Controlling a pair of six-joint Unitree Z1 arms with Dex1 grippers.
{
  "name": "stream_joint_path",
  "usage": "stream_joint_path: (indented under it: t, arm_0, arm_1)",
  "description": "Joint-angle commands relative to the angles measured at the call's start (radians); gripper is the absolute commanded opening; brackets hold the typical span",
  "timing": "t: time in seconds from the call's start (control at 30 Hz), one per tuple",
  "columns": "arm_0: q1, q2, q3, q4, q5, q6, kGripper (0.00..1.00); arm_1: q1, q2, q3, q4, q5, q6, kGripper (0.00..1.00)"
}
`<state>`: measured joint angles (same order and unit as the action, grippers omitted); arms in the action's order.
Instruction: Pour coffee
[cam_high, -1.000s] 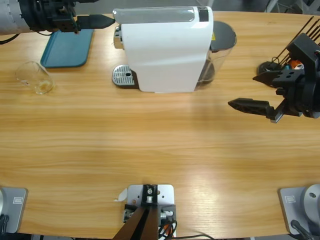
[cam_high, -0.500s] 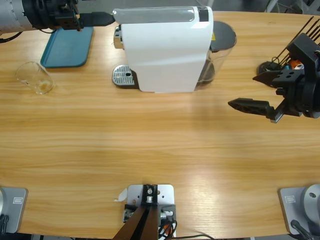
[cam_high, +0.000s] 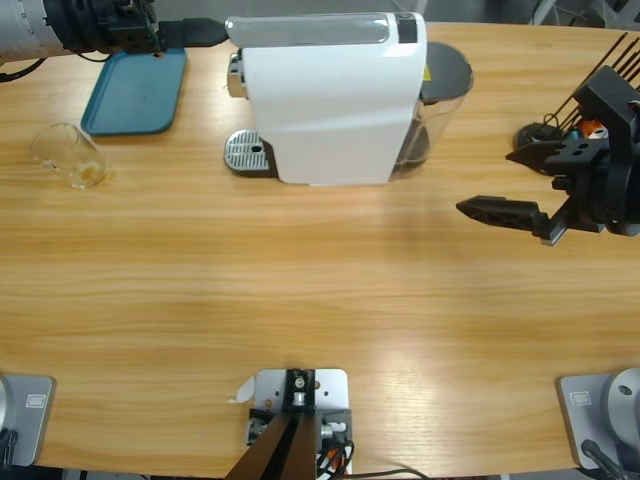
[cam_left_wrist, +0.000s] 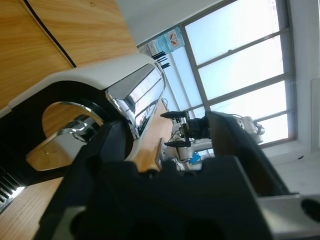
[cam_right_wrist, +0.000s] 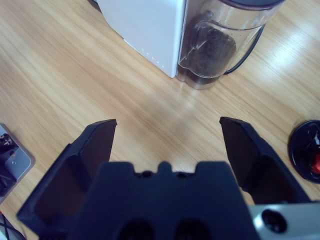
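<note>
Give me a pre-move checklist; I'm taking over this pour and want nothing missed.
1. Glass tumbler under the spout: not ok; it stands on the table left of the white coffee machine, away from the drip grate.
2. Left tool at the machine's top front edge: ok.
3. Right tool free: ok, open and empty.
4. Teal tray bare: ok.
5. Coffee in tumbler: cannot tell.

- Long wooden tabletop (cam_high: 320, 290), light grain, fills most of the frame
- Teal tray (cam_high: 135, 92) upper left
- Clear glass tumbler (cam_high: 68, 155) standing at left edge
- White coffee machine (cam_high: 330, 95) top middle
- Black wire stand (cam_high: 560, 130) far right
</note>
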<state>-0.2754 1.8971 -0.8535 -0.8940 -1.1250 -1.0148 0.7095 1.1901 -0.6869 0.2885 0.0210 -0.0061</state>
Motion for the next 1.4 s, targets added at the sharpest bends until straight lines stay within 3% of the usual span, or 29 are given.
stream_joint_path:
  t: [0.03,1.4]
  arm_0:
    - [-0.008,-0.023,-0.013,-0.014,-0.016,-0.021,0.688]
    - [-0.037,-0.103,-0.084,0.016,-0.013,-0.064,0.653]
  arm_1:
    - [0.007,0.021,0.01,-0.005,-0.021,0.011,0.918]
    - [0.007,0.006,0.015,-0.005,-0.021,0.012,0.919]
